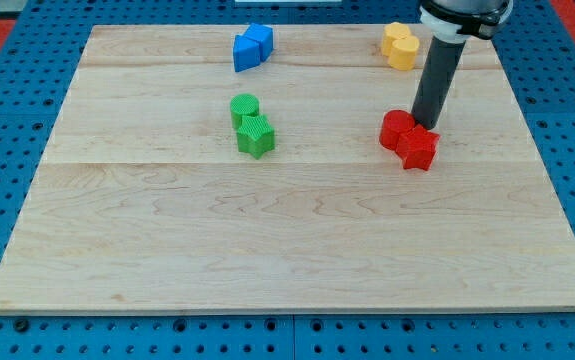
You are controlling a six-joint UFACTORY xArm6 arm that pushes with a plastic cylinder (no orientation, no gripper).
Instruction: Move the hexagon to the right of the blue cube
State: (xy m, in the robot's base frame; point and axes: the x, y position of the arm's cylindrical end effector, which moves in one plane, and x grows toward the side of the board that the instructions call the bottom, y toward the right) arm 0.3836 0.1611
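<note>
Two yellow blocks touch near the view's top right; the lower one point(403, 54) looks like the heart and the upper one point(396, 33) like a hexagon. Two blue blocks touch at the top centre: the cube point(261, 38) and a wedge-like piece point(244, 53) on its left. My tip point(426, 124) is down on the board just behind a red round block point(397, 128) and a red star point(419, 148), touching or almost touching them. It is below the yellow pair and far to the right of the blue blocks.
A green round block point(244, 105) and a green star point(255, 137) touch left of centre. The wooden board point(287, 240) lies on a blue pegboard surface. The arm's dark body point(464, 15) hangs over the top right corner.
</note>
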